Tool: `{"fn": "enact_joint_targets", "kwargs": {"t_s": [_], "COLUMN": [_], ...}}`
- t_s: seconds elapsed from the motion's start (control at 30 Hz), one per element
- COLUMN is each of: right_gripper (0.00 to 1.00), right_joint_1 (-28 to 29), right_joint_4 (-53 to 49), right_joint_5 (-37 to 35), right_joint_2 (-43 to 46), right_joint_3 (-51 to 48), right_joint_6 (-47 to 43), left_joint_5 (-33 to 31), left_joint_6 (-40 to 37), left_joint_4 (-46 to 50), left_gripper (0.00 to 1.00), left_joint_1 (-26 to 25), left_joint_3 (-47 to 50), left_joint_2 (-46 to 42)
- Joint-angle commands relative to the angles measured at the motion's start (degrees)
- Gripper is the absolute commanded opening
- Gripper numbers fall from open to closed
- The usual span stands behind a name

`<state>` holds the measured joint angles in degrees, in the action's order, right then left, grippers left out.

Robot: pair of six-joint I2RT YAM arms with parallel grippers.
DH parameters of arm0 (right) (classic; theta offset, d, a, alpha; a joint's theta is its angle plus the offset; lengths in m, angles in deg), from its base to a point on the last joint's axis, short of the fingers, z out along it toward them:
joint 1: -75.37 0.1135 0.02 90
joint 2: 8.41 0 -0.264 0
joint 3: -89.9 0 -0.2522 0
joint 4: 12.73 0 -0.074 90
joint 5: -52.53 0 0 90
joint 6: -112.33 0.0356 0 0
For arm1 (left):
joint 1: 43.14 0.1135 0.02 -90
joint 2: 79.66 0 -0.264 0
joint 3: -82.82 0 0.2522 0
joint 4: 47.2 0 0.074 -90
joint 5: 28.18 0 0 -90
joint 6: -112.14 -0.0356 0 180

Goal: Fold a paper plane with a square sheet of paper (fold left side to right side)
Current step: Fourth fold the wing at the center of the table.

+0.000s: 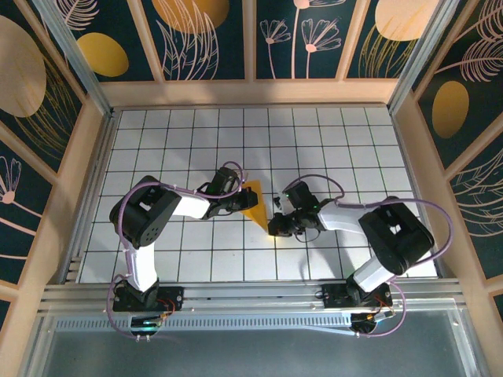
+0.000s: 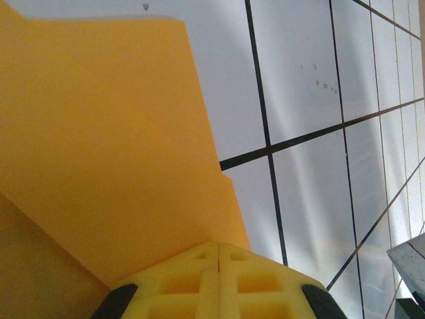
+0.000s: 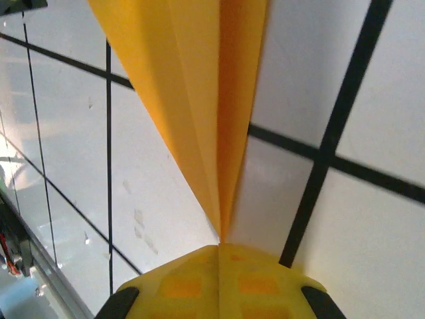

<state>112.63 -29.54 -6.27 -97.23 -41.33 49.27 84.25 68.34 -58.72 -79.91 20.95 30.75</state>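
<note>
**Both grippers closed at the plane, mid-table**

Table (image 1: pixel 354 149): white tiles, black grid lines.
Left arm (image 1: pixel 145 212) and right arm (image 1: pixel 393 232): both bent inward, wrists meeting near the table's middle.
Plane (image 1: pixel 255 206): orange-yellow, narrow dart with layered folds. It lies on the tiles between the two grippers, point toward the near edge.
Left gripper (image 2: pixel 218 279): fingers pressed together, no gap. It sits at the plane's wide end, and the paper runs under the tips.
Right gripper (image 3: pixel 219 279): fingers likewise together. The plane's point ends right at their seam.
Whether either one nips the paper, cannot tell.
</note>
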Motion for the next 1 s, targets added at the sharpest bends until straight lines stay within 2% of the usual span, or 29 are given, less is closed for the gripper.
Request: {"fn": "enact_joint_targets", "kwargs": {"t_s": [0.0, 0.23, 0.43, 0.97], "right_gripper": [0.0, 0.0, 0.0, 0.0], "right_joint_1": [-0.3, -0.6, -0.4, -0.4], "right_joint_4": [-5.6, 1.2, 5.3, 6.7], "right_joint_5": [-0.4, 2.6, -0.5, -3.8], "right_joint_2": [4.0, 2.1, -5.4, -14.5], "right_joint_3": [2.6, 5.9, 8.6, 13.9], "right_joint_6": [-1.7, 0.4, 1.7, 1.1], "left_joint_5": [-4.8, -4.0, -3.7, -3.4], "left_joint_6": [-1.2, -1.2, -1.2, -1.0], "left_joint_4": [6.0, 5.7, 5.6, 5.6], "left_gripper": [0.0, 0.0, 0.0, 0.0], "left_joint_1": [0.5, 0.4, 0.5, 0.4], "left_joint_3": [1.6, 1.5, 1.5, 1.3], "left_joint_2": [1.4, 0.8, 0.7, 0.9]}}
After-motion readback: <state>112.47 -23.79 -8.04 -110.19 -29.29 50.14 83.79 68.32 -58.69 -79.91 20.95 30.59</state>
